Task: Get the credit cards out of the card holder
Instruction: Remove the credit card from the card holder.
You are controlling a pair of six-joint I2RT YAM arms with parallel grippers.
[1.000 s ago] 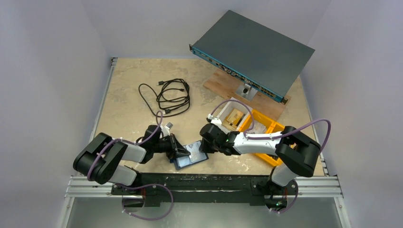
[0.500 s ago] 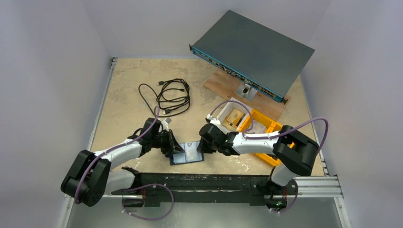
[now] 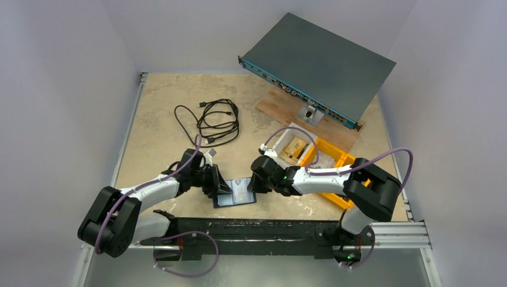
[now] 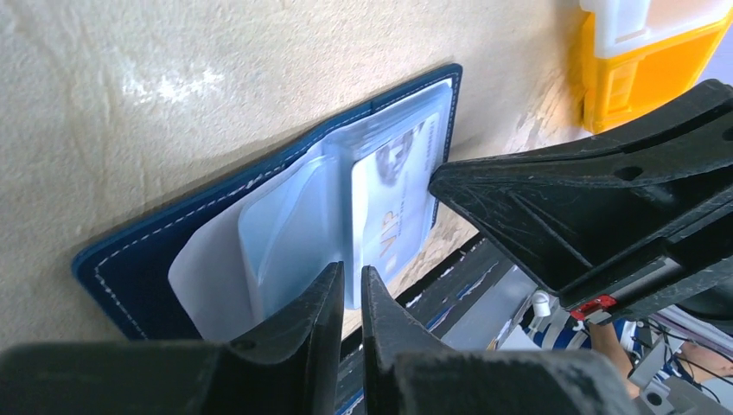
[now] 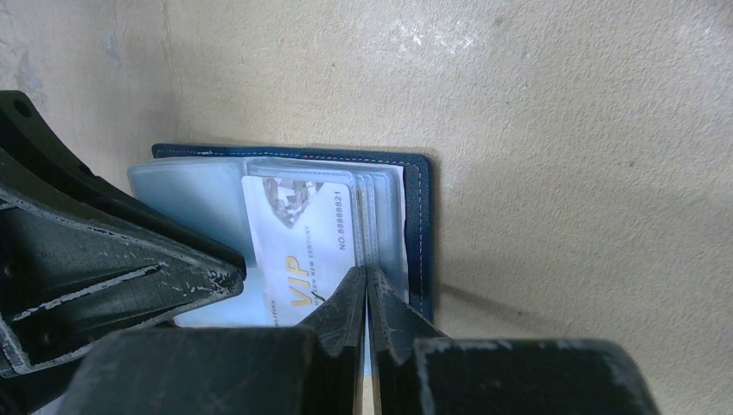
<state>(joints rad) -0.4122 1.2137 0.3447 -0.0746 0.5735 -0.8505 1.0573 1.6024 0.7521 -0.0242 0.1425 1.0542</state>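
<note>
The card holder (image 3: 235, 192) lies open and flat near the table's front edge, its navy cover (image 4: 147, 259) underneath and clear sleeves on top. A white VIP card (image 5: 298, 233) shows in the top sleeve. My left gripper (image 3: 219, 186) is low at the holder's left half. Its tips (image 4: 352, 272) stand a narrow gap apart, with a sleeve's edge at the gap. My right gripper (image 3: 253, 183) is shut, its tips (image 5: 366, 272) on the sleeve edges over the right half of the card holder (image 5: 419, 225). Whether it pinches a sleeve is hidden.
Yellow bins (image 3: 335, 158) and a white box (image 3: 293, 143) sit just behind the right arm. A coiled black cable (image 3: 212, 122) lies at the back left. A grey network switch (image 3: 317, 63) rests tilted on a wooden board. The metal front rail (image 3: 269, 227) runs just below the holder.
A second ago the left gripper was at the holder, which lay askew; it has since turned a little, and the holder lies straighter. In the last half second its jaws parted slightly. The right arm barely moved.
</note>
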